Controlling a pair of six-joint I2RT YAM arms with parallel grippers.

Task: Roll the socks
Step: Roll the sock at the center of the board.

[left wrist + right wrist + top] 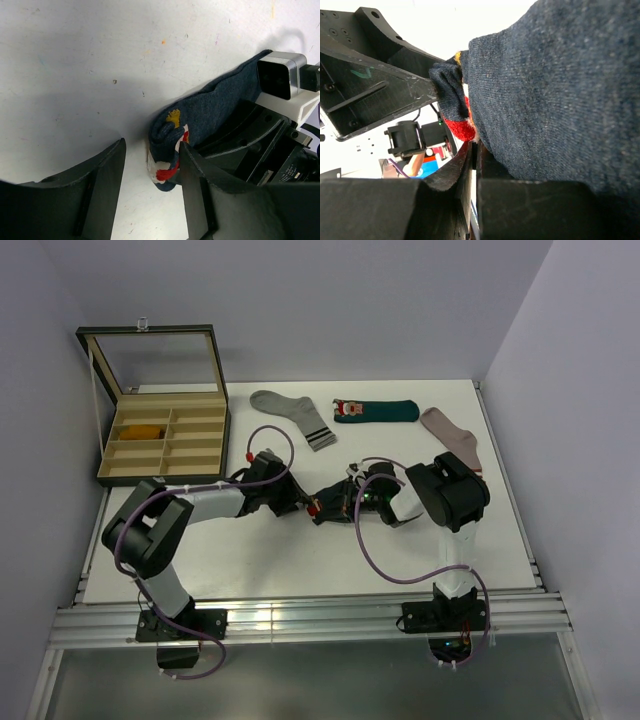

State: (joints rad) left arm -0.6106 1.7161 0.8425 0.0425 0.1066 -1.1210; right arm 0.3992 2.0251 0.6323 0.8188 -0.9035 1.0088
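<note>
right end effector [474, 172] pinches the navy sock [212, 112] as an anchor, while left end effector [152, 150], jaws spread, straddles its curled left end, probably to roll it.

Compartmented wooden box [160, 478], glass-paned lid [155, 360] standing open, far left on white table [300, 565]. Grey sock [290, 412], dark-striped cuff, flat, right of box. Pinkish-beige sock [452, 437], flat, far right, well apart from grey one.

Black left claw [152, 148], white links [210, 502], purple cables [372, 562]
</note>
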